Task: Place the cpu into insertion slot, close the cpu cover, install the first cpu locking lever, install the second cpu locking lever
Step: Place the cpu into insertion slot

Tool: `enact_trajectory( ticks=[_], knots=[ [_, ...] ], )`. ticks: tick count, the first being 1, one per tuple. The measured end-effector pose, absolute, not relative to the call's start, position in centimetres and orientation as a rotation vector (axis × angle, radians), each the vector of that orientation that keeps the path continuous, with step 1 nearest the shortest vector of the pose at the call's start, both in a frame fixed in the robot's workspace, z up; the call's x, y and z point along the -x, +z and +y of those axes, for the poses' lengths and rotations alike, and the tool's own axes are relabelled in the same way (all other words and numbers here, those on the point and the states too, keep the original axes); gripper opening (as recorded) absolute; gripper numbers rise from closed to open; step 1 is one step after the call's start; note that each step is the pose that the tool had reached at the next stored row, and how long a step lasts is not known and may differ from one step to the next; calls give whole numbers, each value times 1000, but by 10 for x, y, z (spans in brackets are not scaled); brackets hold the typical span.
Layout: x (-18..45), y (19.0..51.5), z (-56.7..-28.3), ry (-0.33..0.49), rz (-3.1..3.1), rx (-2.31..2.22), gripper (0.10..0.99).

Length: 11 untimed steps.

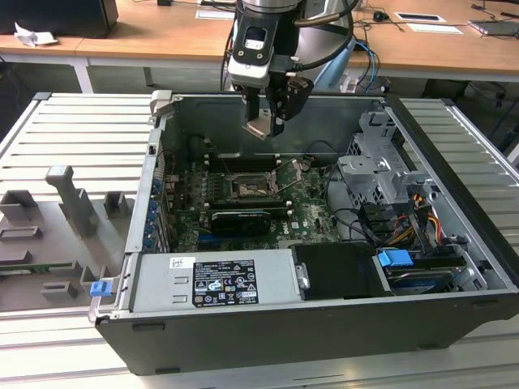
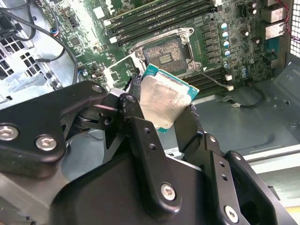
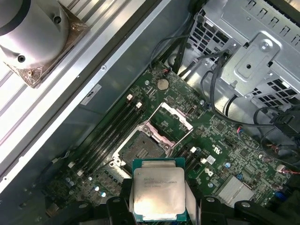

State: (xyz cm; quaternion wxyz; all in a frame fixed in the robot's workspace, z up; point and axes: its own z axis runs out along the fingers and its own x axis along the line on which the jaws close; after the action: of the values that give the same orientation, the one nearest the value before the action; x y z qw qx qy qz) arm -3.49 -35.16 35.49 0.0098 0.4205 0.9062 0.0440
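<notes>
My gripper (image 1: pixel 263 126) is shut on the cpu (image 1: pixel 260 126), a thin square chip with a pale metal face. It hangs above the open computer case, higher than the motherboard. In both wrist views the cpu (image 2: pixel 164 98) (image 3: pixel 158 192) sits clamped between the two black fingers (image 2: pixel 133 101). The insertion slot (image 1: pixel 246 188) (image 2: pixel 164 55) (image 3: pixel 140 149) lies bare on the green board, below the chip. The cpu cover (image 1: pixel 289 172) (image 3: pixel 171 123) stands swung up on its hinge beside the slot, on the exterior view's right.
Long black memory slots (image 3: pixel 105 136) flank the socket. A metal drive cage (image 1: pixel 377 174) with cables fills the case on the exterior view's right, and a power supply (image 1: pixel 215 279) sits at the front. Grey fixtures (image 1: pixel 69 203) stand outside the case on the left.
</notes>
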Motion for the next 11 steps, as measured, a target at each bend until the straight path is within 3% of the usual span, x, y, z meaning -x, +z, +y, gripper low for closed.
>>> enact_trajectory(
  ticks=[11],
  knots=[
    [35, 354, -352, 136, 2774, -1418, 529]
  ],
)
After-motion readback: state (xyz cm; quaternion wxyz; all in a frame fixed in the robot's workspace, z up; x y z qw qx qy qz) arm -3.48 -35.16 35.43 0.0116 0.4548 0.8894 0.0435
